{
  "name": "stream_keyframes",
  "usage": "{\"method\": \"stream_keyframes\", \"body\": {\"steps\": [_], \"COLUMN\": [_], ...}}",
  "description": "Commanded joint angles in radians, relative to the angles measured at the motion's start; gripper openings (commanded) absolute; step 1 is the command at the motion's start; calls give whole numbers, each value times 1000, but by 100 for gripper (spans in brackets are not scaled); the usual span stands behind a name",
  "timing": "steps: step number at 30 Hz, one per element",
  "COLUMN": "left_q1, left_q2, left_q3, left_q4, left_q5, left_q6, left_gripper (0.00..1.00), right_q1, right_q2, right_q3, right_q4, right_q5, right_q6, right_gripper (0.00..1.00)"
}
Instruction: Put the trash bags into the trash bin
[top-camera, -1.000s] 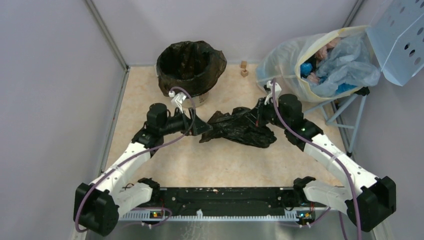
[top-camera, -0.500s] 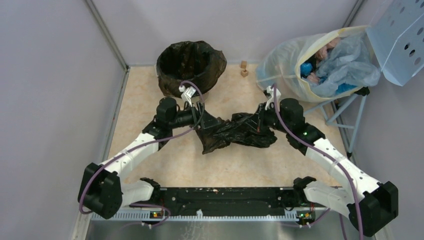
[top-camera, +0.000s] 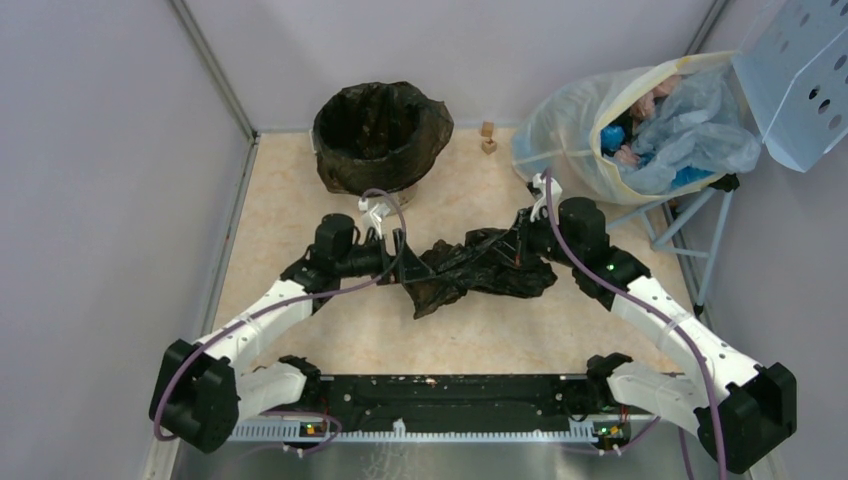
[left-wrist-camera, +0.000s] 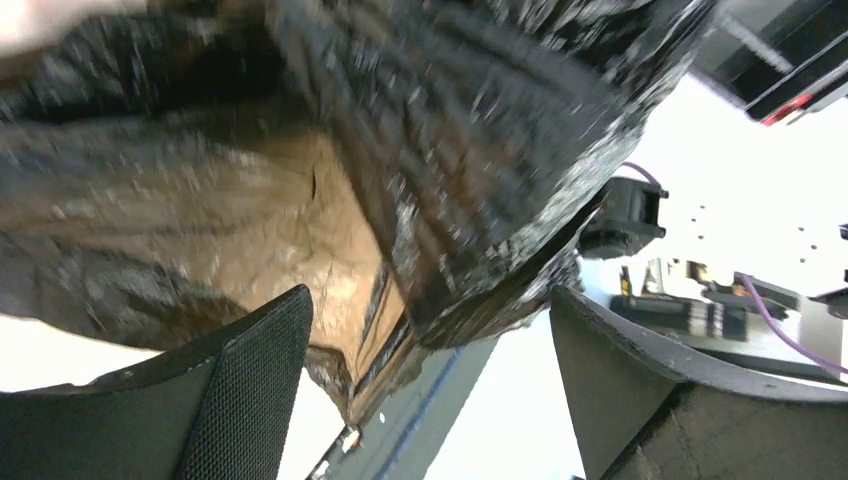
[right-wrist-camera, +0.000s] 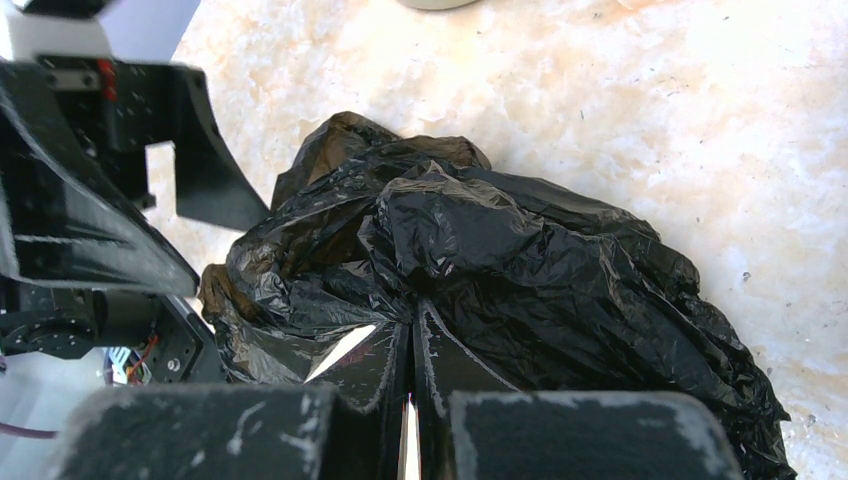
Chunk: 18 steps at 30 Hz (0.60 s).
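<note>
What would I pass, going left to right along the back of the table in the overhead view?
trash bin → small wooden blocks → translucent sack → perforated light-blue panel

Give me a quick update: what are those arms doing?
Left gripper open around trash bag. Right gripper shut on it. Bag not yet in trash bin. Path to bin looks clear.

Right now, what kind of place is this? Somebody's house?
Probably a robot test booth, not a house: plain grey partition walls box in a beige marbled tabletop, two white-and-black robot arms are bolted at its edge, and a crumpled glossy black plastic bag lies near a small round black-lined bin.
</note>
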<state>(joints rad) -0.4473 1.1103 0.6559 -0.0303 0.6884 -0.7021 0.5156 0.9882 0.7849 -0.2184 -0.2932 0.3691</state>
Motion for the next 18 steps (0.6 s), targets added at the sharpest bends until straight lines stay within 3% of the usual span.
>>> {"method": "stream_keyframes", "body": {"steps": [1, 4, 6, 10, 12, 15, 18], "left_q1": [-25, -57, -66, -61, -54, -49, -49], "left_q2": [-9, 22, 49, 26, -11, -51, -51], "left_q3": [-77, -72, -62, -16, 26, 114, 190], "left_q4": [174, 238, 306, 344, 260, 107, 38], "left_q5": [90, 91, 129, 128, 80, 10, 14], "left_q6": [-113, -152, -188, -177, -122, -29, 16], "left_gripper": [92, 87, 75, 20, 0, 0, 0], "right_q1": [-4, -3, -3, -3, -4, -3, 11], "right_q2": [-3, -5, -6, -23, -42, -79, -106], "right_q3": [16, 15, 12, -1, -8, 1, 51], "right_q4": [13, 7, -1, -40, -66, -99, -151], "right_q5": [-9, -19, -23, -23, -21, -51, -121], "right_q6": [-6, -3, -2, -11, -23, -55, -104], "right_gripper": [0, 0, 0, 6, 24, 57, 72]}}
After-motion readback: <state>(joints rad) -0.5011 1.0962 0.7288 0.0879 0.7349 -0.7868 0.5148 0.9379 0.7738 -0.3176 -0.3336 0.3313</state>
